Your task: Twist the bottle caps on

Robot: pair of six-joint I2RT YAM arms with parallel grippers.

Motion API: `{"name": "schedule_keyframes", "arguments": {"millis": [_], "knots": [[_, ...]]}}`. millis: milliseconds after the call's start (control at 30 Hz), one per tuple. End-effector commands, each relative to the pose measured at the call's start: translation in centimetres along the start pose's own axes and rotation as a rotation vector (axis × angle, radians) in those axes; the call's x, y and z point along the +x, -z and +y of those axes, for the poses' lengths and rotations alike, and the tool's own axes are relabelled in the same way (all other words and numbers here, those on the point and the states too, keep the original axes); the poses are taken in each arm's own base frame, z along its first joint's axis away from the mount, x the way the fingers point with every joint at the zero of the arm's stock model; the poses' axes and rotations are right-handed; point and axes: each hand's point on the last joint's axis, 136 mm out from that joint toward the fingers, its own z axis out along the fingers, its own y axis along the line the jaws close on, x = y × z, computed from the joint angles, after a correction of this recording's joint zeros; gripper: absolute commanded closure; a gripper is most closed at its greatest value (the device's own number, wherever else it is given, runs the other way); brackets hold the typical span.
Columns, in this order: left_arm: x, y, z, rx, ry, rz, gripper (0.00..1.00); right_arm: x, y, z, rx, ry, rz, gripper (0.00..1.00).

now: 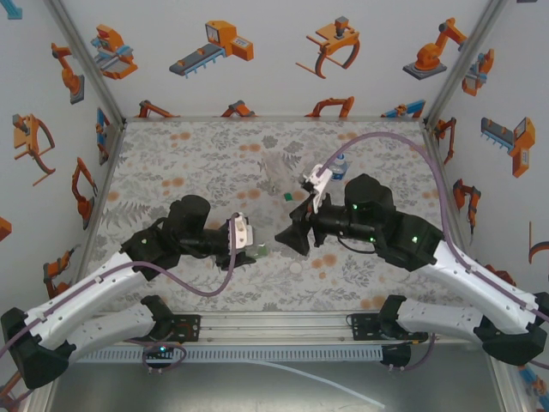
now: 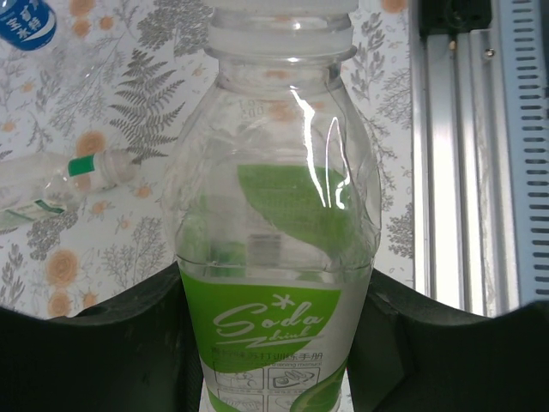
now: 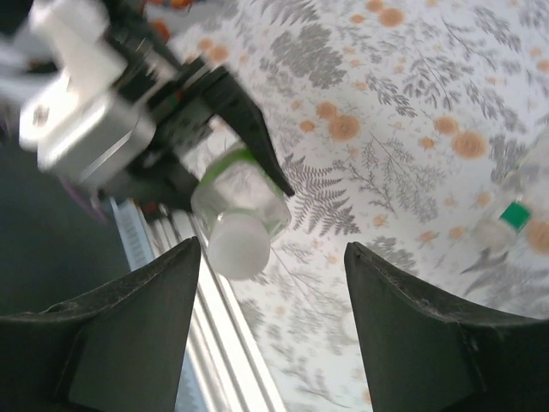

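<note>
L gripper (image 2: 274, 279) is closed on the green-label bottle (image 2: 274, 215), w/ one black finger (image 2: 111, 343) at each side of the lower body, approx. at the top edge of the label. This bottle points away from the L wrist cam., and its neck ring and white cap (image 3: 238, 247) are at the far end. We see the cap sitting on the mouth, but we cannot tell if it is screwed tight. R gripper (image 3: 273, 257) faces the L gripper from the opposite side, and its jaws stand wide apart w/ nothing held. The white cap is just in front of the R fingertips, a bit nearer to the left-hand finger (image 3: 129, 335) in the R wrist view, and apart from both. Farther out from both grippers, on the floral table (image 1: 171, 146), a colourless bottle (image 1: 276, 170) lies on its side. We see a green patch on its neck, short of the mouth end. Blue-label bottle (image 2: 24, 24) is ahead of the L gripper and to its left, well apart. An alu. rail (image 2: 463, 146) runs at the right of the held bottle in the L wrist view.
</note>
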Motion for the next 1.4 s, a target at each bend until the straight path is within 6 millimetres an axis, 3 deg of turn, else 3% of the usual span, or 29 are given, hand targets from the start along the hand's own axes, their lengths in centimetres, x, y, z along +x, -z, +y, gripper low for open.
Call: {"name": "schedule_keyframes", "arguments": {"millis": [0,133,467,867,967,1067,1300,1367], "knots": [[-1.8,0.8,-1.7,0.096,-0.003,-0.063,1.0,0.4,1.2,4.4,-0.252,0.401,-0.026,0.38],[-2.0,0.8,-2.1,0.122,0.001,-0.071,1.0,0.5,1.4,6.0,-0.35,0.544,-0.071,0.38],[-2.4,0.8,-2.1,0.131,0.001,-0.078,1.0,1.5,-0.2,5.9,-0.39,0.574,-0.034,0.49],[-2.4,0.3,-1.8,0.138,0.009,-0.067,1.0,1.6,-0.3,5.9,-0.388,0.535,-0.035,0.79],[-2.4,0.1,-1.5,0.131,0.01,-0.061,1.0,1.4,-0.6,5.0,-0.327,0.42,-0.025,0.85],[-2.2,-0.2,-0.9,0.104,0.009,-0.052,1.0,1.2,-1.0,3.3,-0.218,0.241,-0.029,0.99],[-1.8,-1.0,0.3,0.048,0.01,-0.049,1.0,0.8,-1.9,-4.1,0.177,-0.51,-0.116,1.0],[-1.8,-1.1,0.5,0.042,0.012,-0.047,1.0,1.0,-1.9,-5.3,0.244,-0.708,-0.125,1.0]]}}
